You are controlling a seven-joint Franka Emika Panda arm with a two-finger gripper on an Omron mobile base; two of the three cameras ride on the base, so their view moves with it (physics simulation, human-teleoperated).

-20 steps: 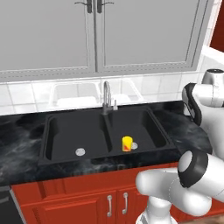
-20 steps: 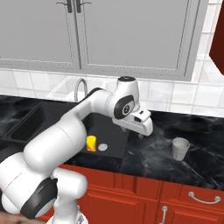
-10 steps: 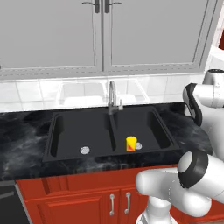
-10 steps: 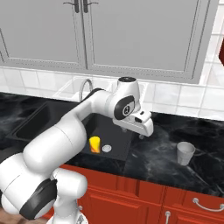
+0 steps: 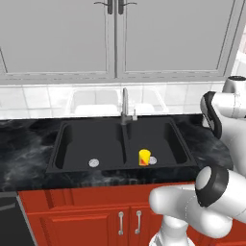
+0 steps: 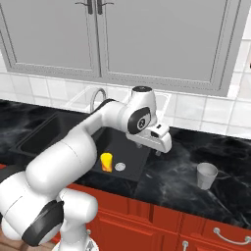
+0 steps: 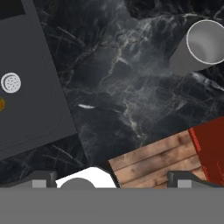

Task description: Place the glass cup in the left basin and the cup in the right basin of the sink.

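The yellow cup (image 5: pixel 144 157) stands upright in the narrower right basin (image 5: pixel 166 139) of the black sink (image 5: pixel 122 169), beside its silver drain. The wider left basin (image 5: pixel 86 139) holds nothing but its drain. On the dark marble counter right of the sink stands the translucent glass cup (image 6: pixel 206 175), upright. My gripper (image 6: pixel 148 149) hangs open and empty above the counter at the sink's right edge, left of the glass cup and apart from it. In the hand view the glass cup (image 7: pixel 205 43) is at the top right, far from my gripper (image 7: pixel 112 178), and a sliver of the yellow cup (image 7: pixel 1 104) shows at the left edge.
A curved chrome faucet (image 5: pixel 125 105) rises behind the sink's divider. Grey wall cabinets (image 5: pixel 115 38) hang above the white tiled backsplash. Red base cabinets (image 6: pixel 206 230) run under the counter's front edge. Bare marble counter (image 6: pixel 171 169) lies between the sink and the glass cup.
The whole picture has shifted a little to the right and down, so the base has moved. The cups stay in place and the gripper stays open.
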